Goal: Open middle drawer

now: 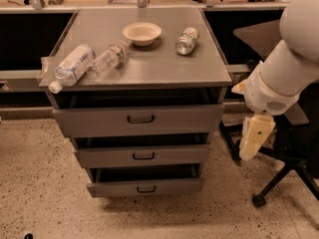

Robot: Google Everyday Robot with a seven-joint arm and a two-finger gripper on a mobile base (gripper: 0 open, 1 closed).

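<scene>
The middle drawer [143,156] is a grey metal front with a small black loop handle at its centre, set between the taller top drawer [139,119] and the narrower bottom drawer [146,187] of a grey cabinet. A dark gap shows above each front. My gripper [254,137], a cream part hanging from the white arm, is to the right of the cabinet at about middle-drawer height. It is apart from the cabinet and touches nothing.
On the cabinet top [149,68] lie two plastic bottles [75,66] [108,59], a bowl [142,33] and a can on its side [187,40]. A black office chair base [279,178] stands right of the cabinet, behind my arm. The floor is speckled.
</scene>
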